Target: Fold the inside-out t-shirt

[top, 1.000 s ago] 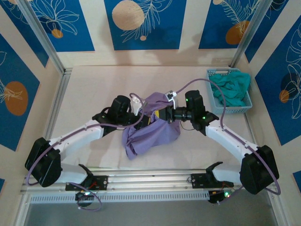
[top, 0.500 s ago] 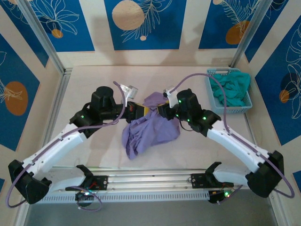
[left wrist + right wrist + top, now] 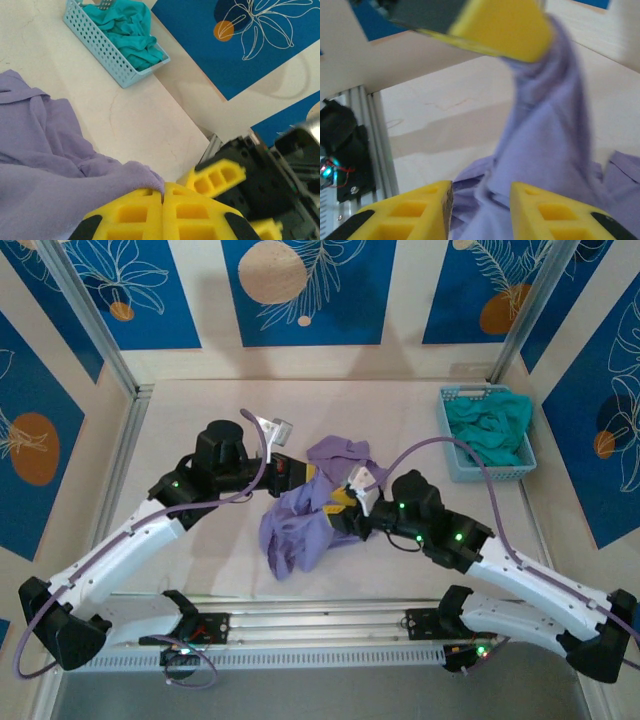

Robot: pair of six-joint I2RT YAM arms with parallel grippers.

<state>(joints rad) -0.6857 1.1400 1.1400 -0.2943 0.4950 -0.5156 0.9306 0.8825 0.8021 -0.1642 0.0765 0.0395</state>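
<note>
The inside-out t-shirt [image 3: 300, 525] is a crumpled lavender heap at the table's middle, with one flap [image 3: 340, 453] spread toward the back. My left gripper [image 3: 306, 472] is shut on a bunched edge of it and holds that edge raised; in the left wrist view the yellow fingertips [image 3: 163, 199] pinch purple cloth [image 3: 45, 165]. My right gripper [image 3: 340, 512] hovers open over the heap. In the right wrist view its jaws [image 3: 481, 207] stand apart with the hanging shirt [image 3: 550, 140] beyond them, not gripped. The lettering is hidden.
A light blue basket [image 3: 452, 455] holding a teal garment [image 3: 490, 420] stands at the back right, also in the left wrist view as the basket [image 3: 100, 50]. Bare table [image 3: 200, 420] lies to the left and back. A metal rail [image 3: 320, 620] runs along the near edge.
My right gripper has opened, let go of the shirt, and drawn back toward the near edge. The left arm rose early on, keeping its grip.
</note>
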